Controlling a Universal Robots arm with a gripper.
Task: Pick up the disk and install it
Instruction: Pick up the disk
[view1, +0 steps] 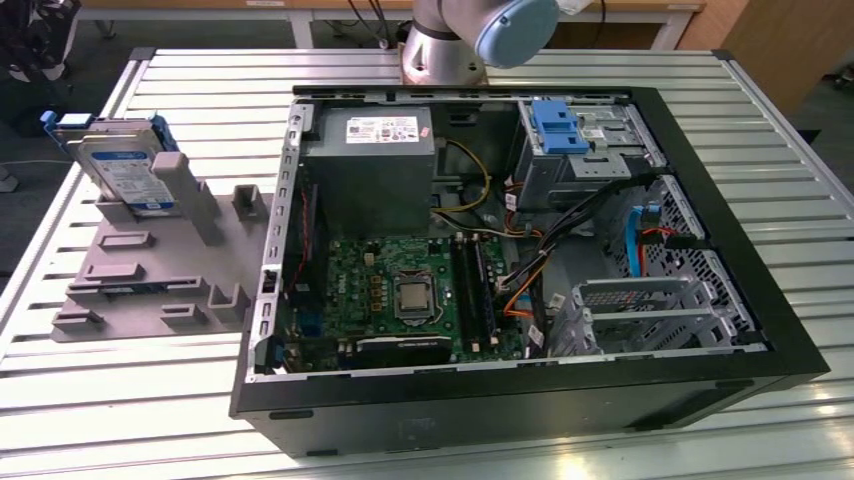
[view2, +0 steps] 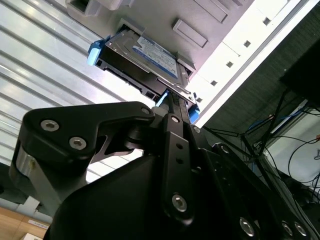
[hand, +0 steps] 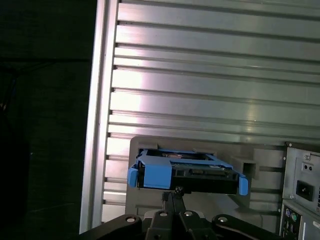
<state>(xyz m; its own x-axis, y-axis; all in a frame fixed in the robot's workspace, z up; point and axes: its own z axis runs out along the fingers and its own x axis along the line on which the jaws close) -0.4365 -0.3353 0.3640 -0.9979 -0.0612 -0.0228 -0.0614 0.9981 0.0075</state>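
Silver-grey metal hard drive with a white-and-blue label and blue plastic side rails, the disk (view1: 123, 170), is standing on edge in the grey plastic holder (view1: 147, 270) at the upper left of the exterior view, well apart from the open black computer case (view1: 534, 415). Your black gripper (hand: 176, 192) is hovering short of it. In the first wrist view its fingers are sitting drawn together with nothing between them, lined up with the disk's near edge. You are probably doing this best by keeping that edge centred, staying square to the holder, and aiming for the metal body, since the plastic rails are likely to flex.
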